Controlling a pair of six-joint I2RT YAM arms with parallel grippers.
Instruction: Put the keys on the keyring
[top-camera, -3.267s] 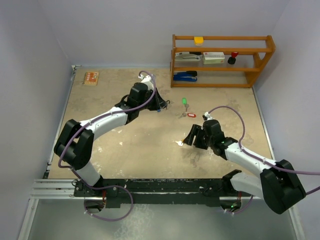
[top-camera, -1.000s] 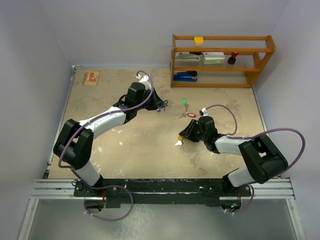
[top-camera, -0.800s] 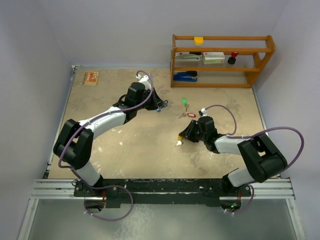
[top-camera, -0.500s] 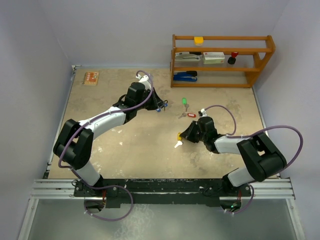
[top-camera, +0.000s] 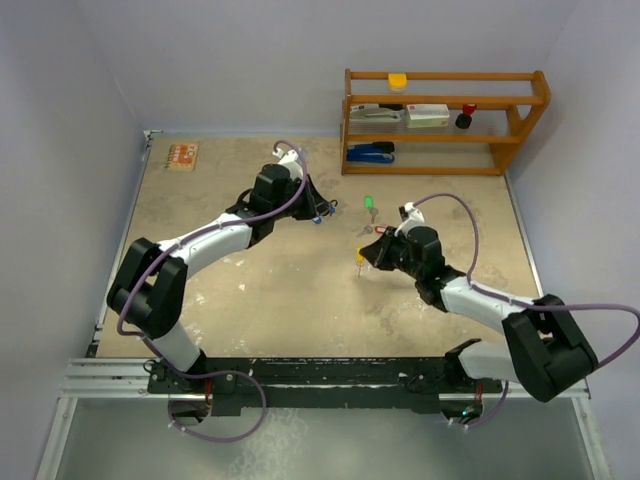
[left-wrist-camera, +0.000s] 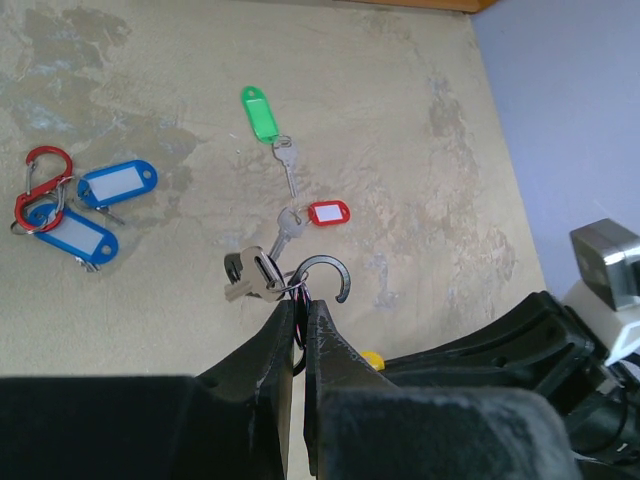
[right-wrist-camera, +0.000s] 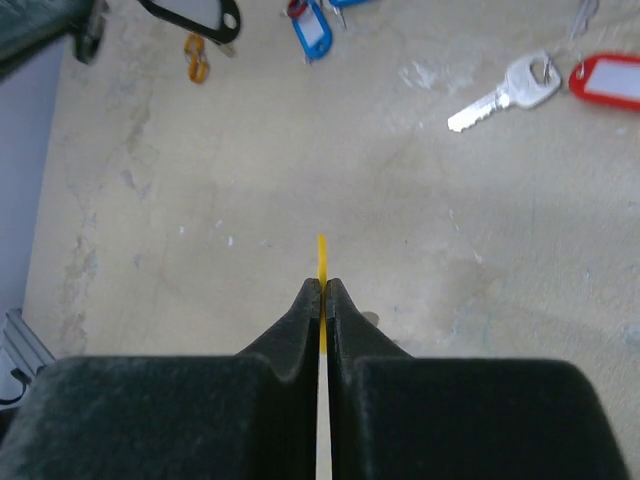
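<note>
With the left gripper, pinches tight on the black keyring, hook open upward, a black-tagged key hanging at its left side. On the table beside it, finds two blue-tagged keys touching a red clip. Further right, shows the green-tagged key and the red-tagged key lying flat, near each other. With the right gripper, squeezes shut on the yellow-tagged key, tag edge-on between the jaws, just beside the red-tagged one

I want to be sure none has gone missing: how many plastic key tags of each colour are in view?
Green tag: 1
Blue tags: 2
Red tag: 1
Yellow tag: 1
Black tag: 1
Total: 6
</note>
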